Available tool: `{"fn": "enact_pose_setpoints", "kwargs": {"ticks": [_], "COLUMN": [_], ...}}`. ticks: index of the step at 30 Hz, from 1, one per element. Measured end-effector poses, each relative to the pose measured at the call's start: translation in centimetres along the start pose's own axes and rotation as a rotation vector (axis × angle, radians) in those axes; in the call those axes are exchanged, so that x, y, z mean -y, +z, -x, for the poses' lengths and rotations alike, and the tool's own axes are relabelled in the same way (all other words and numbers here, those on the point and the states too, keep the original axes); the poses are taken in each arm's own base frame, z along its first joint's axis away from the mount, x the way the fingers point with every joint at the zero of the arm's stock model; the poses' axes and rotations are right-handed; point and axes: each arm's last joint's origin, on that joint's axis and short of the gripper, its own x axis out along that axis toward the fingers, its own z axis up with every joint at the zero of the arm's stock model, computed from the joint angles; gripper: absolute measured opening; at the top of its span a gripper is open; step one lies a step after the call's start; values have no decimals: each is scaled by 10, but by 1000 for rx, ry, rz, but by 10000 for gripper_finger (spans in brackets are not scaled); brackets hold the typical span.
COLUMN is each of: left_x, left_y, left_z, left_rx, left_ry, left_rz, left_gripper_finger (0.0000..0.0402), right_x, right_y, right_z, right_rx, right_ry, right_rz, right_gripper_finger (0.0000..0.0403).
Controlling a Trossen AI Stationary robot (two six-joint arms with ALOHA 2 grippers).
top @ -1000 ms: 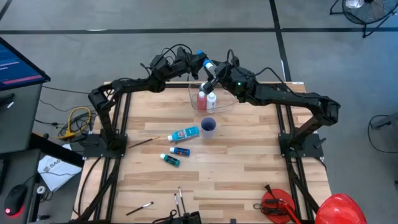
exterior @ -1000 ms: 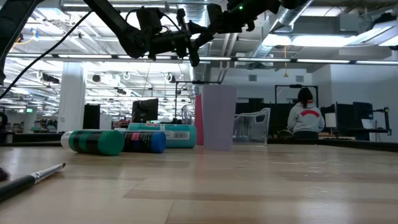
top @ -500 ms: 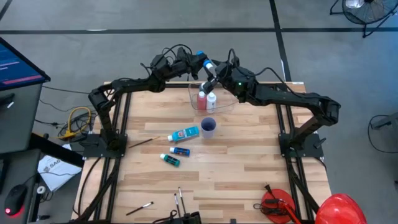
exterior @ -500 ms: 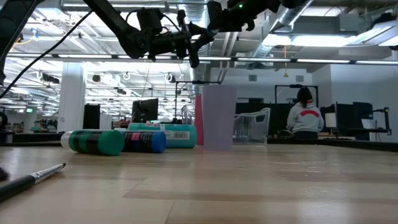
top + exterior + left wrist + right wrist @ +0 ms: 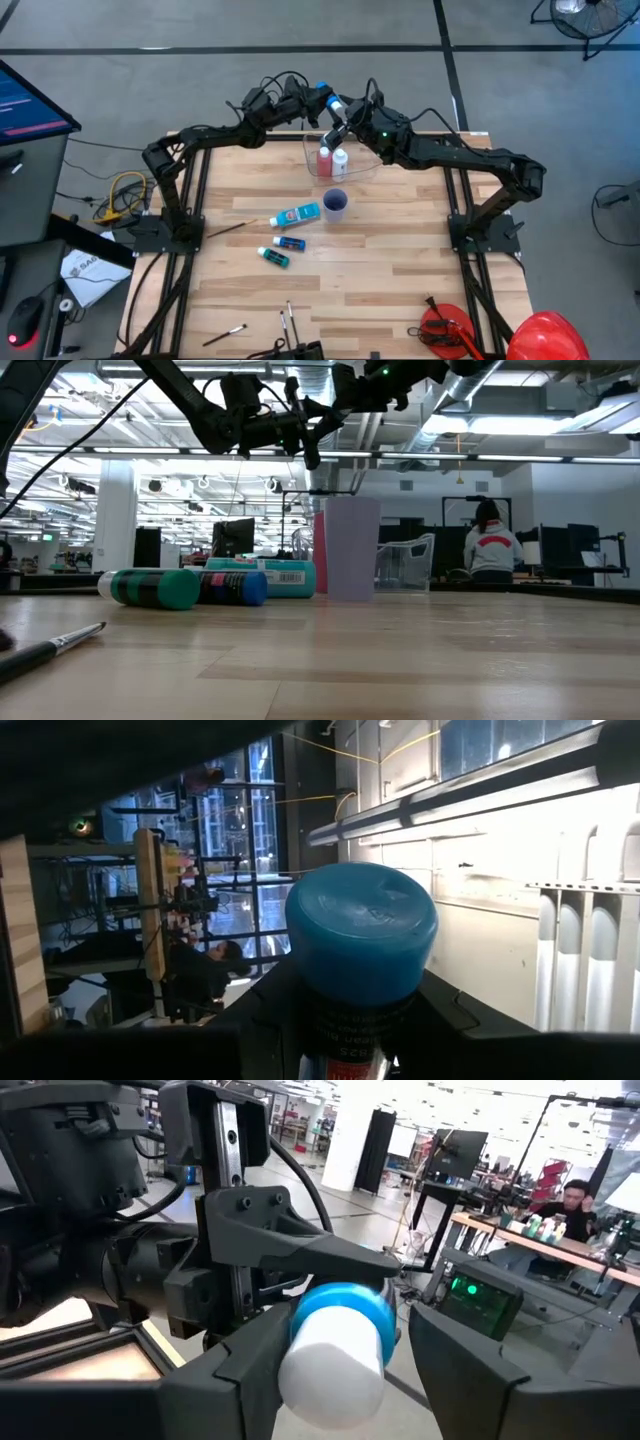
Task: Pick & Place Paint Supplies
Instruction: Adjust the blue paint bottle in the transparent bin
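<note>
Blue plastic paint bottle with a white cap (image 5: 335, 1342) hangs above the clear plastic tub (image 5: 365, 168), pinched by both our left gripper (image 5: 318, 98) and right gripper (image 5: 337, 108); a mistimed release would drop it outside.

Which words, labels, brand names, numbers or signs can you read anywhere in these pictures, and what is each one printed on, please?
No text can be read for certain.
Blue bottle held in the left gripper: small print and a red patch, too blurred.
Light blue tube on the table: barcode-like label, too small.
Monitor beside the table: lines of text, too small.
White bag on the floor: dark lettering, illegible.
</note>
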Motion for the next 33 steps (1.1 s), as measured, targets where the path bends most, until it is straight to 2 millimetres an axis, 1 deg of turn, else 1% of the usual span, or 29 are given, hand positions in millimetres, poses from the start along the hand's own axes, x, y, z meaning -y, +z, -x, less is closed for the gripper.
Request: {"fn": "enact_pose_setpoints", "kwargs": {"ticks": [6, 33], "left_x": [0, -1], "left_y": [0, -5], "left_z": [0, -2], "left_rx": [-1, -12], "left_ry": [1, 2], "left_rz": [0, 6], "left_gripper_finger": [102, 102], "right_x": [0, 3], "right_y": [0, -1], "right_z": [0, -1], "right_rx": [-3, -3], "right_ry": [0, 7], "right_rz": [2, 3], "right_gripper_finger": [196, 161]}}
